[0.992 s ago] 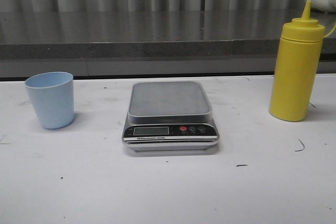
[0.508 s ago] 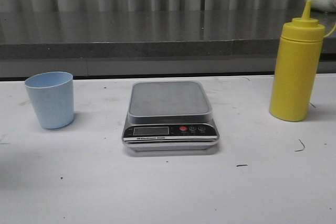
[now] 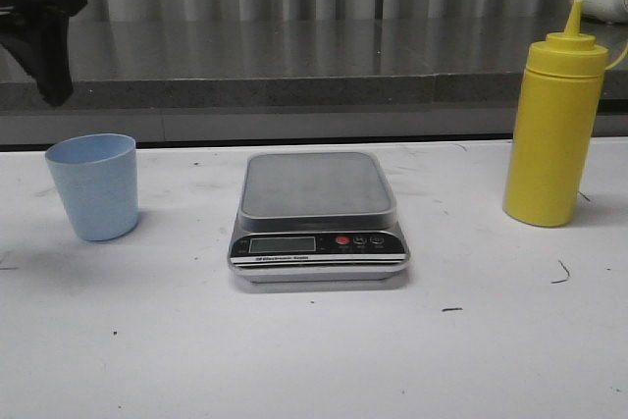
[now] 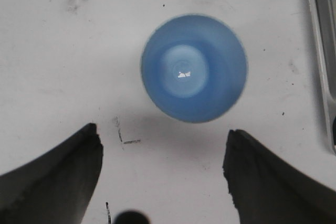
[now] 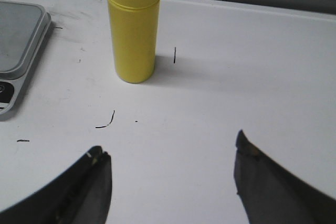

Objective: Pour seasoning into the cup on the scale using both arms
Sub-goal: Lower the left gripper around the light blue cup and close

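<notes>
The cup sits empty on the worktop, well left of the scale, so I'd drop my part-open left end effector straight down and pinch it mid-wall. My right end effector is open too, short of the seasoning. Scuffed white worktop, grey ledge and corrugated wall behind.

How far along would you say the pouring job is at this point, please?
Nothing is done yet: the scale is bare. In hand: the open left gripper hangs above the cup. Left: placing the cup on the scale, then grasping the seasoning bottle and pouring.
</notes>
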